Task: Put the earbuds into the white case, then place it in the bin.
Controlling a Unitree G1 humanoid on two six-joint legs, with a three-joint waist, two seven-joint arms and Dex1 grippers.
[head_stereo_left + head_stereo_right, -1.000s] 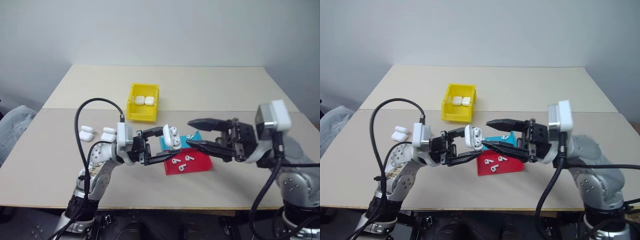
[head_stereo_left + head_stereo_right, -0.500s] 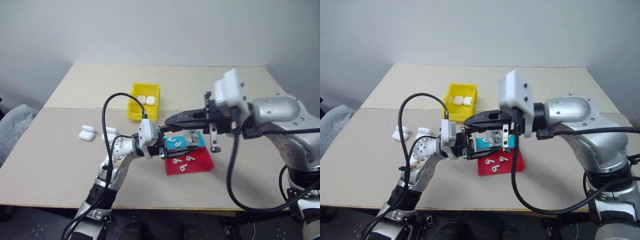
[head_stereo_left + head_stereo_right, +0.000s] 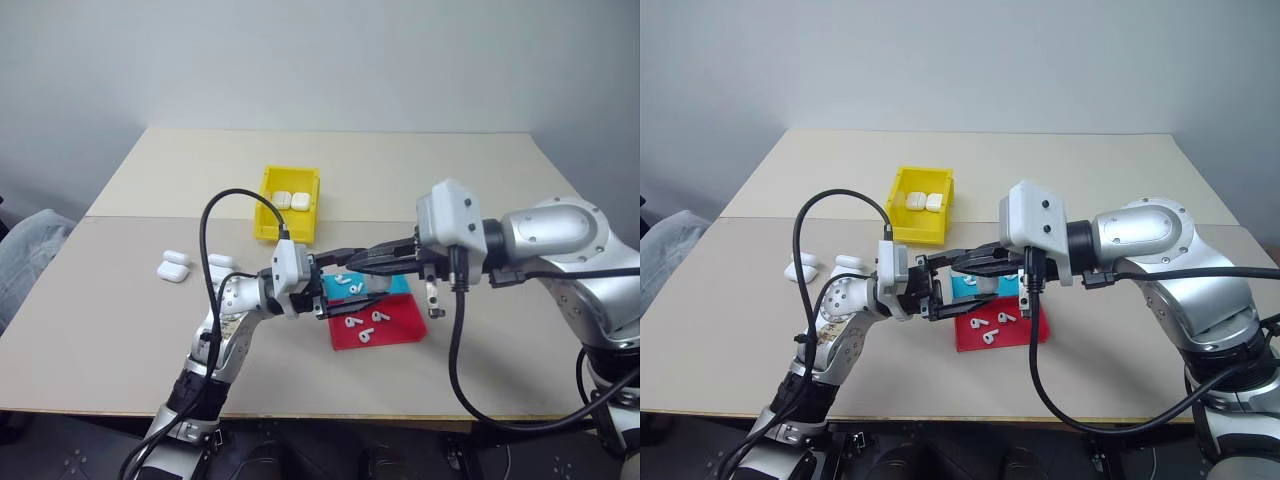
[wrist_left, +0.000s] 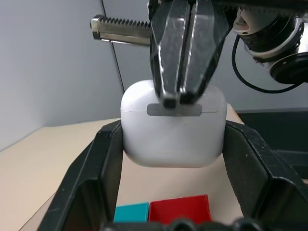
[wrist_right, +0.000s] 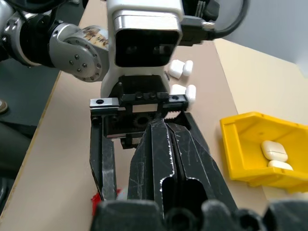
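the white case [image 4: 173, 127] is clamped between the two black fingers of the left gripper [image 4: 173, 159], held above the desk [image 3: 130, 330] over the blue tray [image 3: 392, 284], and its lid appears to be down, the seam and hinge plate being turned toward the left wrist camera. the closed fingertips of the right gripper [image 4: 184, 98] are pressed against the top of that case at the hinge plate, with nothing gripped between them. the blue tray is seen just behind the red tray [image 3: 385, 332], the two touching edge to edge near the front middle of the desk; what lies in the blue tray is largely hidden by the grippers, though small white shapes are glimpsed there. three earbuds [image 3: 366, 324] are scattered loose in the red tray. the bin [image 3: 268, 215], bright yellow, is set farther back on the desk, well apart from the held case, and two closed white cases [image 3: 291, 200] are laid side by side in its far end. further white cases [image 3: 175, 266] are left on the bare desk to the left, and a grey fabric-covered shape [image 3: 25, 262] is seen at the left edge beyond the desk.
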